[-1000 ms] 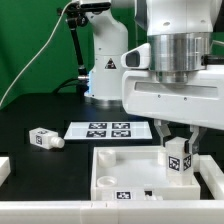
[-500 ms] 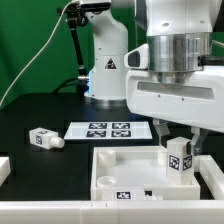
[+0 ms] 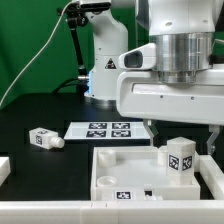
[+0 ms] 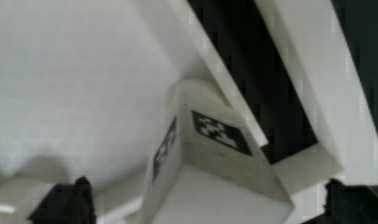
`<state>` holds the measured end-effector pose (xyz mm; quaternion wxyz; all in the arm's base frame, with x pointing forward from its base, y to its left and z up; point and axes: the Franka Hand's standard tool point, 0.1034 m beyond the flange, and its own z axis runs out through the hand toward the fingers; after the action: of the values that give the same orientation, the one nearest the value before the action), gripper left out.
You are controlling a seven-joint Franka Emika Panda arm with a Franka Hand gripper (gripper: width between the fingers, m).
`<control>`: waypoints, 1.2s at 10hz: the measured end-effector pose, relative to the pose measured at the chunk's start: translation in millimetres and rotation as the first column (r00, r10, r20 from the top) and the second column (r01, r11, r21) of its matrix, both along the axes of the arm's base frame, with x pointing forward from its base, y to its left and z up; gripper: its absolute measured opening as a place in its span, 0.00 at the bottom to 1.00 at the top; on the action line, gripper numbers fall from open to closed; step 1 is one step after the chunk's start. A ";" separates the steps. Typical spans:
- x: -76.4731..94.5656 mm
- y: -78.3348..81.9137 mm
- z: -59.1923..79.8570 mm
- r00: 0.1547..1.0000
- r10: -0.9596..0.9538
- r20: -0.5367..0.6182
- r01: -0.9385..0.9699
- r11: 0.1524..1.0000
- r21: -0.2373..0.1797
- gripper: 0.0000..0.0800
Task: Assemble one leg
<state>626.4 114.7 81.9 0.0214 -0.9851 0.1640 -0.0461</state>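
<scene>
The black desk [image 3: 40,108] carries everything, with a green backdrop behind it. The robot arm's white base [image 3: 105,70] stands at the back, a triangular warning label on its front; the wording is too small to read. In the foreground lies the large white tray-like panel [image 3: 120,165], raised rim all round, a small tag on its front wall. In the panel's corner on the exterior view's right stands the leg [image 3: 180,160], upright, showing black-and-white square tags on its visible sides. In the wrist view the leg [image 4: 212,150] sits tight in that corner, against the rim. The arm's bulky white wrist housing hangs above the panel and hides the desk behind it; the fingers [image 3: 216,143] are lifted off the leg, holding nothing, and stand wide apart. Behind the panel lies the marker board [image 3: 108,130] flat on the desk. A second small tagged post [image 3: 42,138] lies on its side, well apart toward the exterior view's left.
</scene>
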 end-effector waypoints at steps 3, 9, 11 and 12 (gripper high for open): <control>0.8 1.0 0.0 0.962 0.272 0.006 -0.272 0.961 -0.044 0.81; 2.3 -5.8 -0.4 0.778 0.628 -0.025 -0.627 0.772 -0.106 0.80; 2.2 -5.8 -0.6 0.783 0.622 -0.025 -0.621 0.777 -0.105 0.59; 2.2 -5.8 -0.6 0.786 0.618 -0.024 -0.617 0.780 -0.104 0.42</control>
<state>628.6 108.9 81.3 -0.0164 -0.9839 -0.1703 -0.0508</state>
